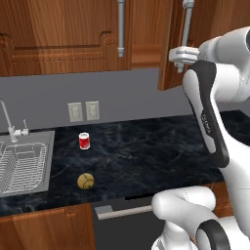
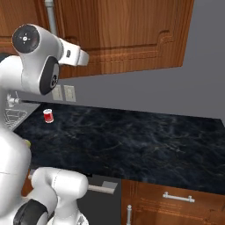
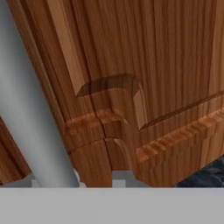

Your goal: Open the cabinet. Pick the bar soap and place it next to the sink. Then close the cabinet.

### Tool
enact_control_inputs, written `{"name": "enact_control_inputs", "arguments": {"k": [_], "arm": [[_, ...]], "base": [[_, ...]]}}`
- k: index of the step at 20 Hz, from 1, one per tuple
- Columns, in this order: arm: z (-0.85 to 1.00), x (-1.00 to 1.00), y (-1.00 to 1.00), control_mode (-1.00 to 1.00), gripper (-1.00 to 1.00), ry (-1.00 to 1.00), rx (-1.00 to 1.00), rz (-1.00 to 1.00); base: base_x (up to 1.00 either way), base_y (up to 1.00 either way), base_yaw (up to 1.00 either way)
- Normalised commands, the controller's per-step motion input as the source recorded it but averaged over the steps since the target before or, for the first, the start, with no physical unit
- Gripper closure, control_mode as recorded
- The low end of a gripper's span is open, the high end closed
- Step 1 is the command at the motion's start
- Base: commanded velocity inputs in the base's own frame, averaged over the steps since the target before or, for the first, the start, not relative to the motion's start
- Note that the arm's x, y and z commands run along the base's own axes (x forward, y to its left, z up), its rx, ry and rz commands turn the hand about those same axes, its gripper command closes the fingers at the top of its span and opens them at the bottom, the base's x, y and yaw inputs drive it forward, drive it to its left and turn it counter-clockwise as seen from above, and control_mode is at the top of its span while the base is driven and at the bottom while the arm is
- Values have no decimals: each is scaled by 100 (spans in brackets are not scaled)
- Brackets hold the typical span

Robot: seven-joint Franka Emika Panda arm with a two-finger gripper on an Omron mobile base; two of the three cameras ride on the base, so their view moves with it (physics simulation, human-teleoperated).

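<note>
The tool [image 1: 181,57] was raised to the level of the cabinet [image 1: 63,34], positioned at the lower end of the grey bar handle [image 1: 186,27] of the right-hand door [image 1: 171,44]. That door stood swung partly outward from the cabinet face, while the left-hand door, to the left of the tool, lay flat and closed with its own bar handle [image 1: 120,27] running vertically. In the hand view, the grey handle [image 3: 30,113] passed diagonally just ahead of the tool, close against the raised panel moulding [image 3: 109,127] of the door. Whether the tool's jaws were released or clenched on the handle could not be told from the views, as the fingertips were not clearly visible.

Below and well to the left of the tool, the black marble table [image 1: 146,156] carried a red can [image 1: 84,140] and, nearer the front edge, a round yellow-brown ball [image 1: 85,181]. The sink [image 1: 50,141] lay farther left still, with a wire rack [image 1: 22,166] inside and a thin chrome faucet [image 1: 7,117] at its back. Two wall outlets [image 1: 83,111] were set in the grey backsplash, below the cabinet and to the left of the tool. The bar soap could not be located in the views.
</note>
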Motion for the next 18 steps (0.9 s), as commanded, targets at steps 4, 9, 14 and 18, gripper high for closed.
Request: {"name": "enact_control_inputs", "arguments": {"k": [4, 9, 14, 18], "arm": [[0, -52, -74, -100, 100, 0, 0, 0], [0, -33, -74, -100, 100, 0, 0, 0], [0, -34, -75, -100, 100, 0, 0, 0], [0, -33, -74, -100, 100, 0, 0, 0]], "base": [[0, 0, 0], [0, 0, 0], [0, 0, 0], [0, 0, 0]]}}
